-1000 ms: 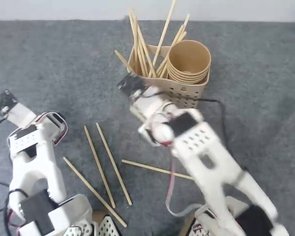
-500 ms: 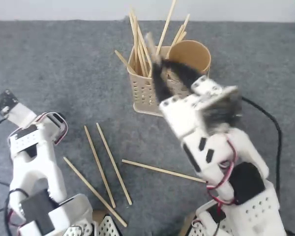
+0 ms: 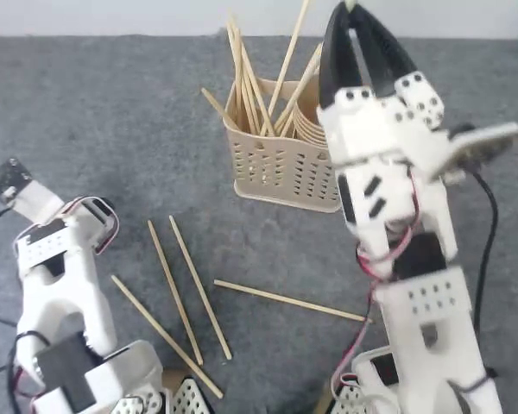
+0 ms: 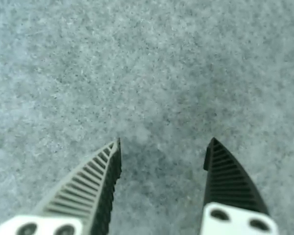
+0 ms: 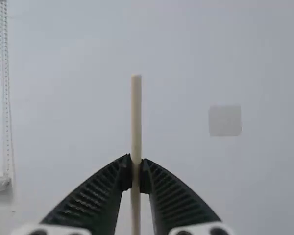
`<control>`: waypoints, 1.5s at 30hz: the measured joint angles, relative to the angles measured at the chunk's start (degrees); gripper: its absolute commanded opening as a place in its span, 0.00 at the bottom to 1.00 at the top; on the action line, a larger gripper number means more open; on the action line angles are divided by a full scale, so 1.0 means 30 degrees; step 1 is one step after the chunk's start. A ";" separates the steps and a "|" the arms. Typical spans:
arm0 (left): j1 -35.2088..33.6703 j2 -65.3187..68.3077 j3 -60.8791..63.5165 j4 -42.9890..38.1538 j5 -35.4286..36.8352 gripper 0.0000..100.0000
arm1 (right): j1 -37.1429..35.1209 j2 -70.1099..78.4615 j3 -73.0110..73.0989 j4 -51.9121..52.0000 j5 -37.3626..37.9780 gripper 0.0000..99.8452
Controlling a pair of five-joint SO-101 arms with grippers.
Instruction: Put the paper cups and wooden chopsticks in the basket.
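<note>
- Carpet (image 3: 112, 112) of grey pile is spread over the whole table, and the left arm (image 3: 59, 276) is seated at the near left corner.
- The left gripper (image 4: 164, 142) is pointed down at bare carpet. Its fingers (image 4: 95, 196) are spread wide, and nothing is held between them.
- Four loose chopsticks (image 3: 198, 289) are laid flat on the carpet between the two arms. Three are slanted roughly side by side nearer the left arm, and the fourth is laid crosswise with one end by the right arm (image 3: 397, 259).
- Farther back, the basket (image 3: 285, 168) is stood upright on the carpet, just beside the right arm.
- A bundle of chopsticks (image 3: 246, 86) is leaned in the basket's left part. Stacked paper cups (image 3: 306, 125) are nested in its right part and are partly hidden by the right arm.
- The right gripper (image 3: 350, 15) is held high, is seen over the basket's right side in the high view, and is pointed toward the white wall (image 5: 210, 49).
- Its fingers are closed tightly on one held chopstick (image 5: 135, 107), which is pinched at the fingertips and is stuck out straight beyond them.
- A pale square plate (image 5: 225, 120) is seen on the wall.
</note>
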 measured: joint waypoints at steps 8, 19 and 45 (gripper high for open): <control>0.0000 0.0000 0.0000 0.0000 0.0000 0.26 | 0.0147 0.4366 0.0000 -0.0967 -0.1612 0.01; 0.0000 0.0000 0.0000 0.0000 0.0000 0.26 | 0.0147 0.5919 0.0000 0.2462 -0.2110 0.23; -0.0176 0.0088 -0.0176 0.0000 -0.0029 0.26 | -1.2278 -0.7385 -0.0059 2.8718 0.3253 0.23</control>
